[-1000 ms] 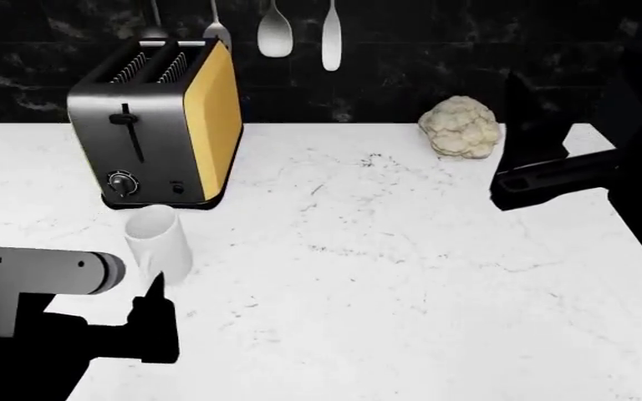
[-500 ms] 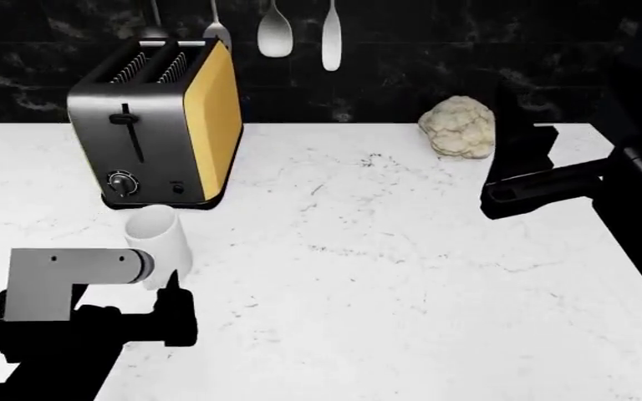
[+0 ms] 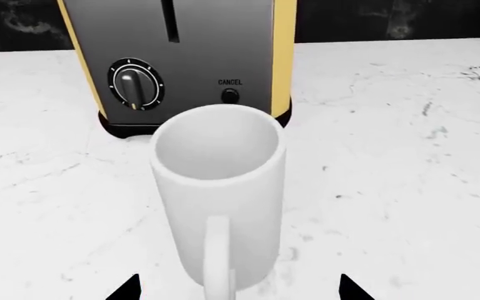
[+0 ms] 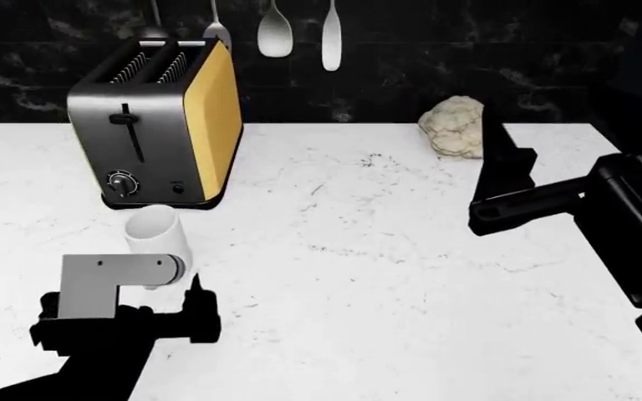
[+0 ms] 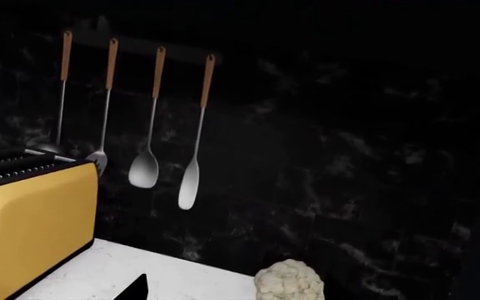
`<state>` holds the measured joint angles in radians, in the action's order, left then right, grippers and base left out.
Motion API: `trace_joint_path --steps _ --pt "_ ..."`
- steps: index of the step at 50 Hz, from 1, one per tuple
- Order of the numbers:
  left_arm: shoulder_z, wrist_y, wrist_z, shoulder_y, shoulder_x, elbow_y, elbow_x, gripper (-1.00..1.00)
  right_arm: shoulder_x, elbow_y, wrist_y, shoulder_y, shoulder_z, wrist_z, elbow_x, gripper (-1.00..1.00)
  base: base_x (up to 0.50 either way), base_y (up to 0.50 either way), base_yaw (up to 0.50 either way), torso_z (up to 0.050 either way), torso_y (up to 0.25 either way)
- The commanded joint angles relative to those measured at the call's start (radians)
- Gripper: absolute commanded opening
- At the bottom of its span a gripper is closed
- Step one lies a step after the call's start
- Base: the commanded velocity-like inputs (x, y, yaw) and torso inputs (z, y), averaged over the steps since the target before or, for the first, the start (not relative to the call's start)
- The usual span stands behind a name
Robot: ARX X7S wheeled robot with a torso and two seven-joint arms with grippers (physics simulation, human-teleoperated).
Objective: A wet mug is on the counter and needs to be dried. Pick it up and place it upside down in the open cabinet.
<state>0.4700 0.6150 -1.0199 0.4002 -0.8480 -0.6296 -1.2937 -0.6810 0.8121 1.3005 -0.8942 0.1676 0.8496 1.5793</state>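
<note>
The white mug (image 4: 154, 231) stands upright on the white marble counter (image 4: 410, 276), just in front of the toaster. In the left wrist view the mug (image 3: 219, 187) fills the middle, with its loop handle (image 3: 217, 256) turned toward the camera. My left gripper (image 3: 238, 289) is open. Its two black fingertips show on either side of the mug's base, apart from it. In the head view the left gripper (image 4: 170, 292) sits right at the mug, and its grey wrist block hides the mug's lower part. My right gripper (image 4: 505, 180) is open and empty above the counter's right side.
A grey and yellow toaster (image 4: 160, 121) stands directly behind the mug; it also shows in the left wrist view (image 3: 190, 56). A cauliflower (image 4: 455, 125) lies at the back right, beside the right gripper. Utensils (image 5: 144, 169) hang on the black wall. The cabinet is out of view.
My left arm has moved forward and right, up to the mug. My right arm has shifted left and slightly down, partly covering the cauliflower. The mug has not moved.
</note>
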Motion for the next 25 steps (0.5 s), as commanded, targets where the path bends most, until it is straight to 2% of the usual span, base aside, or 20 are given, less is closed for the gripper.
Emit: trace_joint_path --steps 1,12,13,25 --pt "0.021 0.022 -0.009 0.033 0.026 0.021 0.038 1.00 0.001 0.012 -0.009 0.027 -0.003 -0.021 -0.028 1.00 0.00 0.00 0.00 0.000 0.000" --pt "0.014 -0.013 0.024 0.008 0.034 0.063 0.061 1.00 0.003 0.019 -0.020 0.052 -0.006 -0.053 -0.065 1.00 0.00 0.00 0.00 0.000 0.000" --pt "0.012 -0.019 0.027 0.002 0.033 0.066 0.063 -1.00 0.003 0.020 -0.021 0.054 -0.008 -0.054 -0.066 1.00 0.00 0.00 0.00 0.000 0.000" --pt "-0.036 -0.089 0.023 -0.049 0.014 0.051 0.076 -1.00 -0.006 0.023 -0.024 0.066 -0.019 -0.063 -0.087 1.00 0.00 0.00 0.00 0.000 0.000"
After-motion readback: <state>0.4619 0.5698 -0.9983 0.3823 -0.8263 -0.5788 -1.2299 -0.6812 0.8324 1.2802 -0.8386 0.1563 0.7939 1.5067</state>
